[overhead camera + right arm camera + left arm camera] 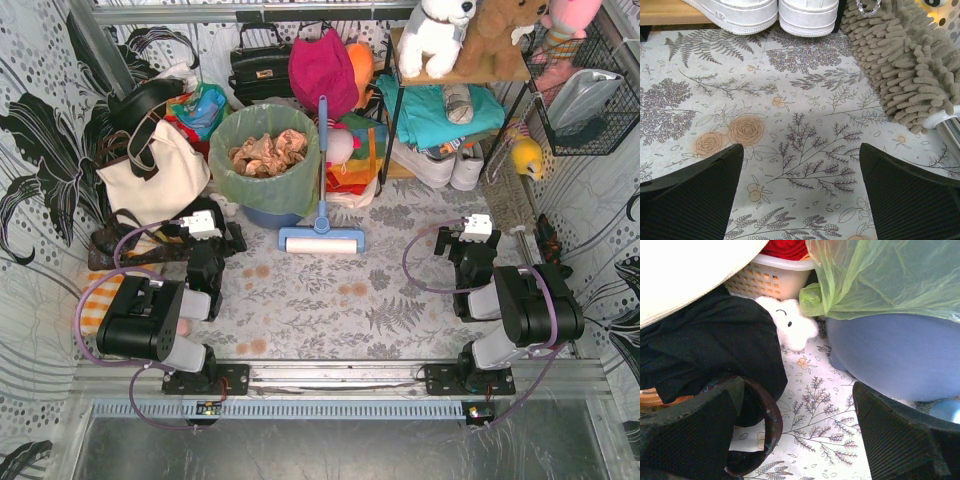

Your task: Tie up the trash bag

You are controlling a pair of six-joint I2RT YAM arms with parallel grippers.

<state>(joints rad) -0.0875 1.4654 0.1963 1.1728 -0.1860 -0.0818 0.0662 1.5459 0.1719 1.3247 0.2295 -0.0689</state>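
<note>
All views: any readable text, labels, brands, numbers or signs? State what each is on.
No text is legible in any view.
Sneaker, raised mark on the sole edge: too blurred to read.
Left rail tag: too small to read.
Right rail tag: too small to read.

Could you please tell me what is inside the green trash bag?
Crumpled brown paper shows at the open top of the trash bag, which sits in a blue bin. Whatever lies beneath the paper is covered and cannot be seen.
</note>
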